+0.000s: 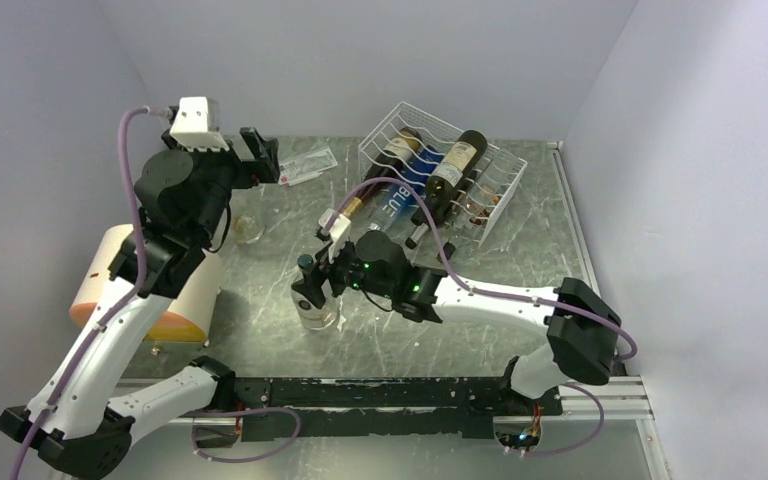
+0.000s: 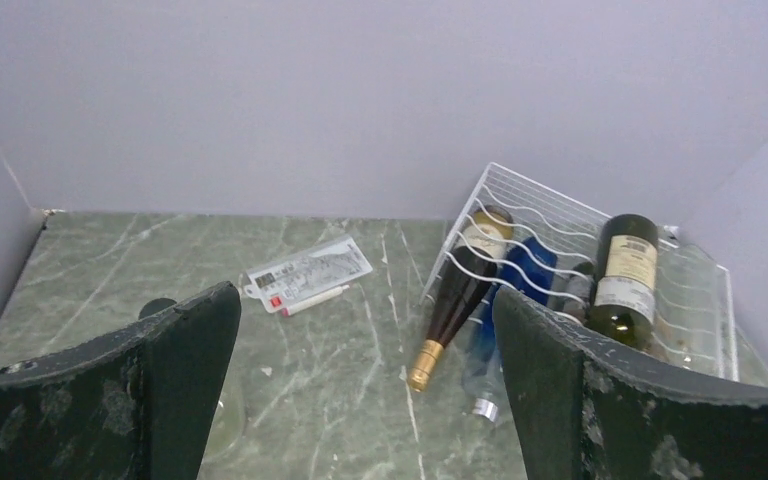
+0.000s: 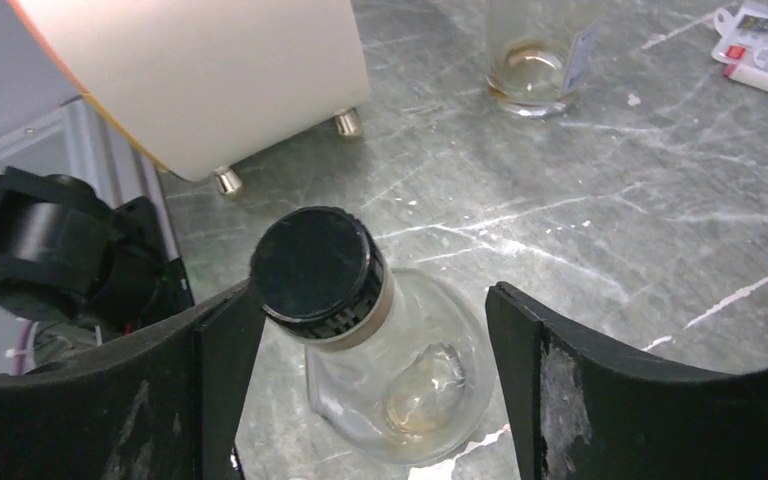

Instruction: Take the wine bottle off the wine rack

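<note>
Since the clear black-capped bottle (image 3: pixel 390 380) stands upright mid-desk, toward the near edge and well apart from the wine rack (image 1: pixel 500 190) in the far right corner, the lift-off looks still to come. The step in hand reads as grasping.

Right gripper (image 3: pixel 370 295): spread wide around the bottle's neck, one finger close against the cap, the other clear of it, gripping nothing.

Left gripper (image 2: pixel 365 295): also spread and empty, raised toward the far left, facing the rack.

Next move, as I judge it: right gripper closes on the neck; a clipped cap could topple the bottle.

In the rack lie a gold-foiled dark bottle (image 2: pixel 455 300), a blue bottle (image 1: pixel 392 205) and a labelled dark bottle (image 2: pixel 625 280).

Desk (image 1: pixel 520 260): green marble pattern, pale streaks. Cream cylinder (image 3: pixel 210 70) at the left edge, drinking glass (image 3: pixel 530 55) nearby, packet (image 2: pixel 305 272) toward the far edge. Walls plain pale lilac.
</note>
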Action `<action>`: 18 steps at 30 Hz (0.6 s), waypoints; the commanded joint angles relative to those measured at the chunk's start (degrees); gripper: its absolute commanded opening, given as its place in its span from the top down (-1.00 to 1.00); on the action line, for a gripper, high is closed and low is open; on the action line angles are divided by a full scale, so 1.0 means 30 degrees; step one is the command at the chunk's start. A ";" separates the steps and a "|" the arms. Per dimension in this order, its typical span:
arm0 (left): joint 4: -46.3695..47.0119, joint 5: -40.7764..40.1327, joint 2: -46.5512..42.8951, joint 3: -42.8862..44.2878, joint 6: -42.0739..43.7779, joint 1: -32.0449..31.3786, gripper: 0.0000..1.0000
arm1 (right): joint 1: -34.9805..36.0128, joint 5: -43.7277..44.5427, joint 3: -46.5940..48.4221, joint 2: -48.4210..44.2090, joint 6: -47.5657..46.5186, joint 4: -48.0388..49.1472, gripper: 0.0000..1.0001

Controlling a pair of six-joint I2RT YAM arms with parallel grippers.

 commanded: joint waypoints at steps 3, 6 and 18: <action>0.4931 -0.0892 -0.1851 -0.2710 0.1941 0.0769 -0.97 | 0.0272 0.2446 0.0971 0.0926 0.0113 -0.0443 -0.47; 0.5151 -0.1650 -0.2624 -0.3693 0.2665 0.0772 -0.96 | 0.0464 0.2488 0.1514 0.1271 0.0211 -0.0435 -0.29; 0.7742 -0.3377 -0.5865 -0.6346 0.3745 0.0979 -0.93 | 0.0290 0.4943 0.5598 0.3425 -0.0804 -0.0347 0.62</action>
